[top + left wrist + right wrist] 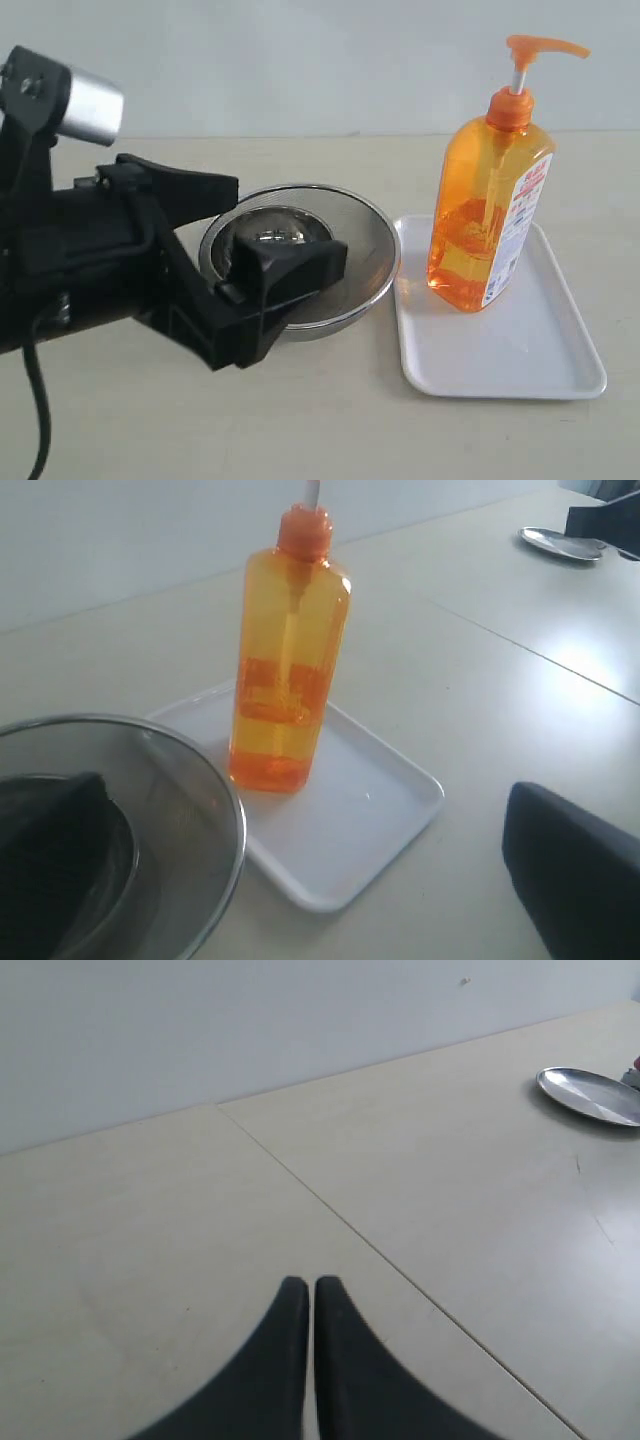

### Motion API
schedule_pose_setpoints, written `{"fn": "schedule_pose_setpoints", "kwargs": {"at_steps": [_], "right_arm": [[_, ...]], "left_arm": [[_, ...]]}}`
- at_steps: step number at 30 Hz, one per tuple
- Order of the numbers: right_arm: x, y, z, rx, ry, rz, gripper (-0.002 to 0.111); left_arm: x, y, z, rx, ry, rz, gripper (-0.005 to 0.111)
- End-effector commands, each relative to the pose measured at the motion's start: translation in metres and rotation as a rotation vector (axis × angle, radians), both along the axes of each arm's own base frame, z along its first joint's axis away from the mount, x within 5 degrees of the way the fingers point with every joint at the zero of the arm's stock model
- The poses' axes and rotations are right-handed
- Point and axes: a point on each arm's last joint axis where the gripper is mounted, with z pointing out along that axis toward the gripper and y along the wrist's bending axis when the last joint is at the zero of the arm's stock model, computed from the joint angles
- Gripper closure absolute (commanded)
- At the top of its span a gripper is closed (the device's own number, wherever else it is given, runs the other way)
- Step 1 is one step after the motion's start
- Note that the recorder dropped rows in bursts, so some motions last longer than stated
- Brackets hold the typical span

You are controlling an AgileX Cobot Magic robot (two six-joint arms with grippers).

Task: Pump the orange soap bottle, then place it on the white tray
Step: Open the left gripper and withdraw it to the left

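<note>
Beige table (120, 430), plain wall behind. Left gripper (290, 222) spread wide over bowl (375, 280), holding nothing. Right gripper (313, 1290) pressed together above bare table. Tray (520, 360) carries bottle (480, 230), upright, on the bowl side. Placement looks done: retreat level, clear of bowl rim.

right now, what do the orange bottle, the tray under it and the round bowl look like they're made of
Orange soap bottle: translucent glossy plastic, it seems; the liquid level and pump tube show through its walls.
White tray: probably smooth moulded plastic; opaque, with a soft sheen and a rounded rim.
Round bowl: metal, likely steel; grey and shiny, with mirror-like reflections inside.
</note>
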Motion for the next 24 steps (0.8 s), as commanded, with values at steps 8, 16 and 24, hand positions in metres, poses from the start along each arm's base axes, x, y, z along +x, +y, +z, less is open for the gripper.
{"fn": "schedule_pose_setpoints", "kwargs": {"at_steps": [8,16,24], "right_arm": [[-0.002,-0.001,0.003,-0.001,-0.012,-0.008,0.108],[-0.002,-0.001,0.003,-0.001,-0.012,-0.008,0.108],[-0.002,-0.001,0.003,-0.001,-0.012,-0.008,0.108]], "left_arm": [[-0.014,0.021,0.015,-0.070,-0.050,0.016,0.007],[-0.028,0.053,0.048,-0.186,-0.167,0.068,0.007],[-0.017,0.074,0.041,-0.146,-0.199,0.196,0.007]]}}
